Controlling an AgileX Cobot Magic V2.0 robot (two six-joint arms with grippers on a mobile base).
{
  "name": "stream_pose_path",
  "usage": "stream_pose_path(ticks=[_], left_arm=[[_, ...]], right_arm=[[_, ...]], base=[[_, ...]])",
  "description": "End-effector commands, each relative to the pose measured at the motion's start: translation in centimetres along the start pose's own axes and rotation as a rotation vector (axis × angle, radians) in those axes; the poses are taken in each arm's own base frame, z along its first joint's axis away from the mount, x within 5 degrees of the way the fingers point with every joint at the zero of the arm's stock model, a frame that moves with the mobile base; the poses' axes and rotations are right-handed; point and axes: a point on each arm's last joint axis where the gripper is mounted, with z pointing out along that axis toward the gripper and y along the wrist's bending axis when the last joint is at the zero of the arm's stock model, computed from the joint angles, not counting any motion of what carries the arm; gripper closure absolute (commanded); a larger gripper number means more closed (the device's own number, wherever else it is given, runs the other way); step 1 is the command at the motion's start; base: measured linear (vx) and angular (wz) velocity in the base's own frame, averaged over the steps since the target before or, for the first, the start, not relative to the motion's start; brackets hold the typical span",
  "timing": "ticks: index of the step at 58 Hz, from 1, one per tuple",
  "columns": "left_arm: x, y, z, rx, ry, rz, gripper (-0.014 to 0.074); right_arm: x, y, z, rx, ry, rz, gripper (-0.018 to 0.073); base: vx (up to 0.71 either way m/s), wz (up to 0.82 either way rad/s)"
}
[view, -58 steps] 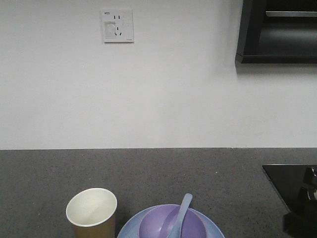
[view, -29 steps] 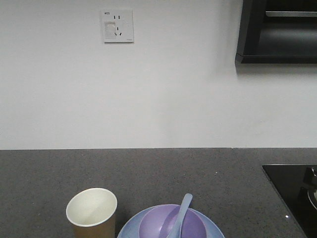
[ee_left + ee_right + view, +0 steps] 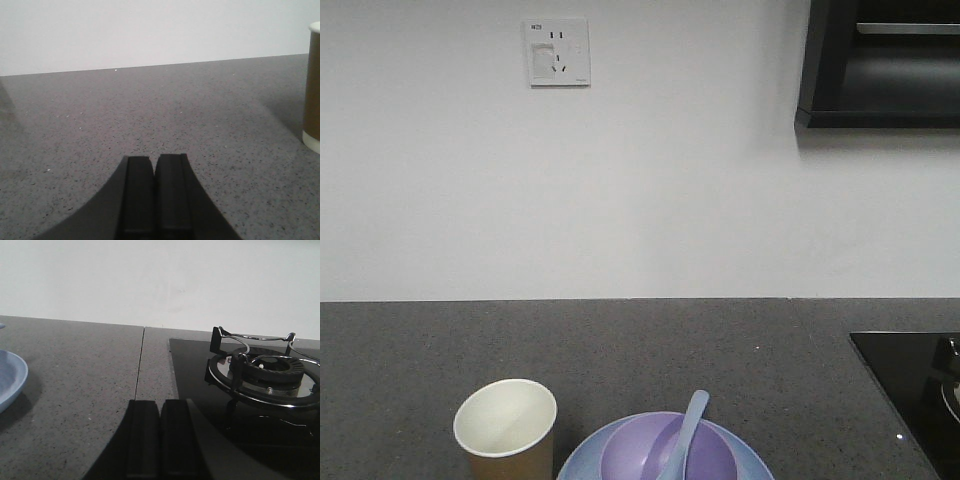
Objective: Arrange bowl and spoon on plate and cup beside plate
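Note:
At the bottom of the front view the purple bowl sits on the light-blue plate, and the pale blue spoon leans in the bowl with its handle up. The brown paper cup stands upright just left of the plate. My left gripper is shut and holds nothing, low over the counter, with the cup far to its right. My right gripper is shut and holds nothing, with the plate's rim at the left edge of its view. No gripper shows in the front view.
A dark speckled counter meets a white wall with a socket. A black glass hob with a gas burner and pan support lies at the right. A dark cabinet hangs at the upper right.
A dark arm part at the front view's lower right, over the hob, has left the frame. Cup, bowl, spoon and plate have not moved.

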Motion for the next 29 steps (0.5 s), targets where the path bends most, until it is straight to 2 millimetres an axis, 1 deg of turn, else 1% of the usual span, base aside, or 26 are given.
stream_pose_path(ticks=[1,29], left_arm=[[0.11,-0.12,0.13,0.011,-0.058,-0.016,0.0603],[0.11,-0.12,0.13,0.011,-0.058,-0.016,0.0603]], right_arm=[[-0.16,0.06,-0.02,-0.003,-0.071,-0.004,0.0571],[-0.16,0.06,-0.02,-0.003,-0.071,-0.004,0.0571]], base=[[0.00,0.00],[0.00,0.00]])
